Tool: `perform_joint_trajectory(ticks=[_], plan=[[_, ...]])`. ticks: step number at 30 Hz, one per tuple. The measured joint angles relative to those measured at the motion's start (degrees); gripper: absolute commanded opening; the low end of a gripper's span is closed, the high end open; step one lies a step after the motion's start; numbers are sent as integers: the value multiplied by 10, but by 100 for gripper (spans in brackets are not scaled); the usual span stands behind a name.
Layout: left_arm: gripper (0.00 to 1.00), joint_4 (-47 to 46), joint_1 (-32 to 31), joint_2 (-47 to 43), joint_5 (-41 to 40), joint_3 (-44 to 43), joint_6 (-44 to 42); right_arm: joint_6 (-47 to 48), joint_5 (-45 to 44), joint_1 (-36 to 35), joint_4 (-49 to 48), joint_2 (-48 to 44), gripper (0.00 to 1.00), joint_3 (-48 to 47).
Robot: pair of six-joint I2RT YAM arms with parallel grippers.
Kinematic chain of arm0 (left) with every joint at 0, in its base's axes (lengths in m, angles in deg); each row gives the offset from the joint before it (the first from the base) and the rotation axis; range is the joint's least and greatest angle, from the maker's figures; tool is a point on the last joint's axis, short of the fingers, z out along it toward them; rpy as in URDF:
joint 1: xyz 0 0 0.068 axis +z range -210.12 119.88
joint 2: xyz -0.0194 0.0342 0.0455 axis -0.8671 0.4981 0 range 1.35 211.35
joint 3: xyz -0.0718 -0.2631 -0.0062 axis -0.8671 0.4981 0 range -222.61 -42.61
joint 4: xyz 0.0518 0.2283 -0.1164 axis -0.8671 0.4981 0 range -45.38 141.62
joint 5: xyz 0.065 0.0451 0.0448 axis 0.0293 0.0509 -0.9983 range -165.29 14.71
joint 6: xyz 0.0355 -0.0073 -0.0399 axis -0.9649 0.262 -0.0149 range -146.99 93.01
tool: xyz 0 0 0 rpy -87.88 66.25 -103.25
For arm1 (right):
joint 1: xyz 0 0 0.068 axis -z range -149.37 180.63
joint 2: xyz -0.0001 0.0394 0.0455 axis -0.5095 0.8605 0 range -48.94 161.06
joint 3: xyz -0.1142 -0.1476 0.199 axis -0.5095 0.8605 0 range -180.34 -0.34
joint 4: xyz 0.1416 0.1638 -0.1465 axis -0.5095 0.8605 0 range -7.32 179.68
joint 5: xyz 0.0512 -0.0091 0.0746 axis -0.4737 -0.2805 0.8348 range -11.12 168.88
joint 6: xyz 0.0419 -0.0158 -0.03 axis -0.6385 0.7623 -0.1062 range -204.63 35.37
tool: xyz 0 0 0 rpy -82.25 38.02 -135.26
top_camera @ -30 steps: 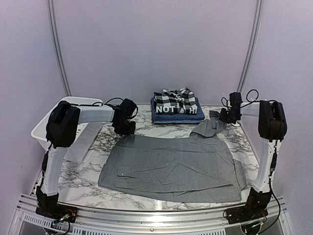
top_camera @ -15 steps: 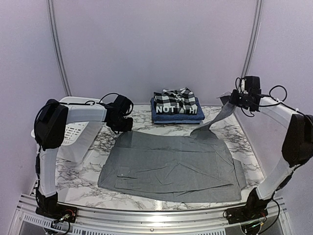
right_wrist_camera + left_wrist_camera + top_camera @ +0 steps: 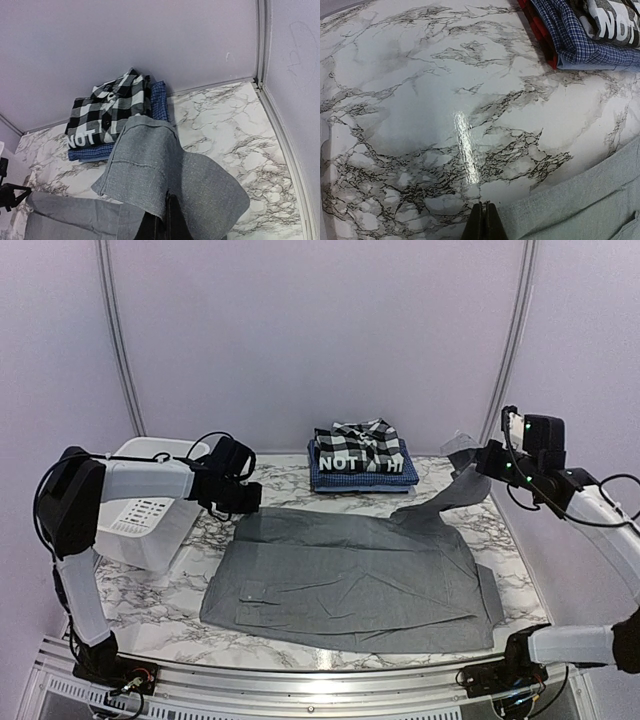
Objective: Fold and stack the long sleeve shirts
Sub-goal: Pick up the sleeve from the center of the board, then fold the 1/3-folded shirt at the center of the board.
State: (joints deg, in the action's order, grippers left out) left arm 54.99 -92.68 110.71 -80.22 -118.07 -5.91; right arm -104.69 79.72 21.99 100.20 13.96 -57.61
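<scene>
The grey shirt (image 3: 350, 575) is lying spread flat on the marble table (image 3: 170, 605), its sleeve (image 3: 445, 495) rising off the far right corner. The right gripper (image 3: 484, 462) is clamping that sleeve's end and holding it in the air. The left gripper (image 3: 238, 502) is hovering with jaws pressed together at the shirt's far left corner; whether it is pinching cloth cannot be told. The folded shirts (image 3: 362, 455) are lying stacked at the table's rear

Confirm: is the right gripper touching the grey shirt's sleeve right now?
Touching. The right wrist view shows the right gripper shut on the grey shirt's sleeve, cloth draping over its jaws; the top view shows that sleeve lifted off the table.
</scene>
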Motion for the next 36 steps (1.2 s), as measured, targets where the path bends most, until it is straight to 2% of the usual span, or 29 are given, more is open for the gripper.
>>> perform_joint_trajectory(ticks=[10, 17, 27, 36], plan=[[0, -41, -4, -67, 24, 109, 17, -26, 33, -95, 106, -122, 0, 10], [0, -46, -13, -111, 33, 170, 25, -40, 61, -103, 193, -165, 0, 10], [0, -50, -17, -120, 41, 191, 30, -44, 99, -104, 315, -182, 0, -47], [7, -50, -18, -120, 53, 194, 32, -66, 146, -104, 402, -197, 0, -51]])
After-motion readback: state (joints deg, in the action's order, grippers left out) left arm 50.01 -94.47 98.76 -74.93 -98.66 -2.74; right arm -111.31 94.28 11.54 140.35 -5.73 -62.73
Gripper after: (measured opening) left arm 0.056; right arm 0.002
